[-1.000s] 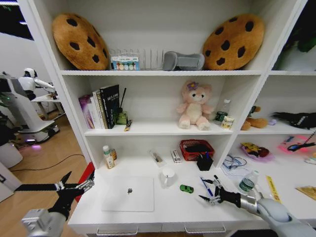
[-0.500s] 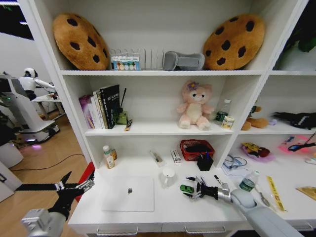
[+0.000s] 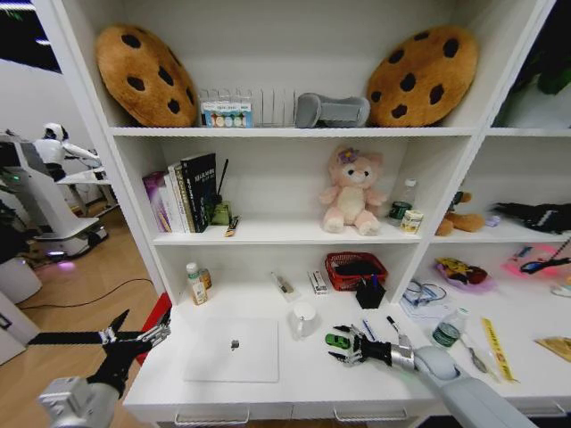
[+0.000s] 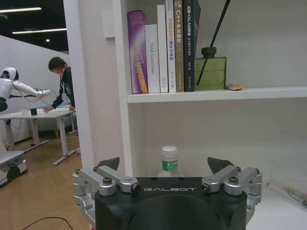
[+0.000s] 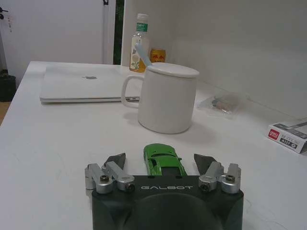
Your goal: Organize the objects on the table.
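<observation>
Right gripper (image 5: 160, 162) straddles green toy car (image 5: 164, 160) (fingers spread).

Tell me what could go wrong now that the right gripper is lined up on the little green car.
The right gripper is open with the green toy car between its fingers, not yet clamped. The car may have wheels that roll, so an uneven close could squirt it forward. The white mug stands just past the car; pushing further could knock it toward the laptop. The left gripper hangs open off the table's left edge, out of the way.
</observation>
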Motion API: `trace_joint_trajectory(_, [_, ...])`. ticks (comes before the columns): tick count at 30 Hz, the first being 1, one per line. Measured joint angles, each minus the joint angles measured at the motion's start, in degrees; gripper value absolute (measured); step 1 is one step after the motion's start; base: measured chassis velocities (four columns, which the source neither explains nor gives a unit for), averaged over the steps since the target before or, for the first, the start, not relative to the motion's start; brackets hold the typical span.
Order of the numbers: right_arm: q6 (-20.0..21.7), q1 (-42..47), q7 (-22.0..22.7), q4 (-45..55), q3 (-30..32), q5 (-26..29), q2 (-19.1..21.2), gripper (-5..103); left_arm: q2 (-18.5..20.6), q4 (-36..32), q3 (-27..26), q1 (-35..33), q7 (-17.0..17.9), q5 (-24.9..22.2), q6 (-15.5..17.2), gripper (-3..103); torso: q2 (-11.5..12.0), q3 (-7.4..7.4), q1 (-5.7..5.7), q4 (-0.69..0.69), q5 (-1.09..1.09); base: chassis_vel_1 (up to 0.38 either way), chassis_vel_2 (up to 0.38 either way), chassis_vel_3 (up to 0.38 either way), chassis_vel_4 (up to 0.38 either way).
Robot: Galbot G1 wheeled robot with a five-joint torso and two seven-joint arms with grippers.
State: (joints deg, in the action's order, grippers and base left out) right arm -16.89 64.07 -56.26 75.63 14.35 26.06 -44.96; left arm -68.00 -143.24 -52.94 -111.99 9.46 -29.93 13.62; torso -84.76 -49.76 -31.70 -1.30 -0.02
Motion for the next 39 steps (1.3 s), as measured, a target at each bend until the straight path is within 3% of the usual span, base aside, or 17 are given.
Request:
trace_joint_trajectory(3, [-0.11, 1.27, -0.10, -0.01, 1.56, -0.02, -0.07, 66, 0.00, 0.00, 0.00, 0.00, 0.00, 0.00, 0.00, 100, 0.00, 0.00, 0.00, 0.00, 0.01, 0.000, 0.000, 0.000, 0.000])
trace_joint_trajectory(6, [-0.14, 1.50, -0.19, -0.02, 1.87, -0.01, -0.03, 60, 0.00, 0.00, 0.00, 0.00, 0.00, 0.00, 0.00, 100, 0.00, 0.00, 0.00, 0.00, 0.01, 0.000, 0.000, 0.000, 0.000])
trace_joint_trajectory(11, [-0.19, 2.26, -0.34, 0.26, 2.90, 0.19, 0.36, 38, 0.00, 0.00, 0.00, -0.01, 0.00, 0.00, 0.00, 100, 0.01, -0.01, 0.00, 0.00, 0.03, 0.000, 0.000, 0.000, 0.000])
trace_joint_trajectory(17, [0.08, 3.30, 0.14, 1.22, 4.52, 1.01, 0.54, 36, 0.00, 0.00, 0.00, 0.00, 0.00, 0.00, 0.00, 100, 0.03, -0.03, -0.01, -0.01, 0.05, 0.000, 0.000, 0.000, 0.000])
trace_joint_trajectory(21, [0.91, 7.86, 0.79, 5.83, 10.81, 4.34, 2.12, 36, 0.00, 0.00, 0.00, 0.00, 0.00, 0.00, 0.00, 100, 0.03, -0.02, -0.01, 0.00, 0.04, 0.000, 0.000, 0.000, 0.000])
trace_joint_trajectory(23, [0.94, 10.33, 1.07, 8.33, 13.33, 6.39, 3.58, 36, 0.00, 0.00, 0.00, 0.00, 0.01, 0.00, 0.00, 100, 0.02, -0.02, -0.01, -0.02, 0.03, 0.000, 0.000, 0.000, 0.000])
trace_joint_trajectory(26, [1.18, 16.64, 2.26, 17.87, 21.37, 14.30, 8.49, 36, 0.00, 0.00, 0.00, 0.00, 0.01, 0.00, 0.00, 100, 0.02, -0.01, 0.00, -0.02, 0.01, 0.000, 0.000, 0.000, 0.000])
trace_joint_trajectory(28, [1.18, 16.64, 2.26, 17.87, 21.37, 14.30, 8.49, 36, 0.00, 0.00, 0.00, 0.00, 0.01, 0.00, 0.00, 100, 0.02, -0.01, 0.00, -0.02, 0.01, 0.000, 0.000, 0.000, 0.000])
trace_joint_trajectory(31, [2.96, 19.51, 5.65, 27.90, 30.19, 24.33, 15.26, 36, 0.00, 0.00, 0.00, 0.01, 0.01, 0.00, 0.01, 100, 0.01, -0.01, 0.00, -0.01, 0.00, 0.000, 0.000, 0.000, 0.000])
trace_joint_trajectory(32, [2.96, 19.51, 5.65, 27.90, 30.19, 24.33, 15.26, 36, 0.00, 0.00, 0.00, 0.01, 0.01, 0.00, 0.01, 100, 0.01, -0.01, 0.00, -0.01, 0.00, 0.000, 0.000, 0.000, 0.000])
trace_joint_trajectory(35, [8.32, 11.46, 13.05, 32.24, 30.02, 31.04, 20.70, 36, 0.00, 0.01, 0.01, 0.01, 0.00, 0.00, 0.01, 100, 0.02, -0.01, -0.01, 0.00, 0.02, 0.000, 0.000, 0.000, 0.000])
trace_joint_trajectory(36, [8.32, 11.46, 13.05, 32.24, 30.02, 31.04, 20.70, 36, 0.00, 0.01, 0.01, 0.01, 0.00, 0.00, 0.01, 100, 0.02, -0.01, -0.01, 0.00, 0.02, 0.000, 0.000, 0.000, 0.000])
trace_joint_trajectory(39, [16.96, -0.06, 15.81, 32.76, 25.90, 36.77, 25.90, 36, 0.00, 0.00, 0.00, 0.00, 0.00, 0.00, 0.01, 100, 0.02, -0.02, -0.02, 0.02, 0.00, 0.000, 0.000, 0.000, 0.000])
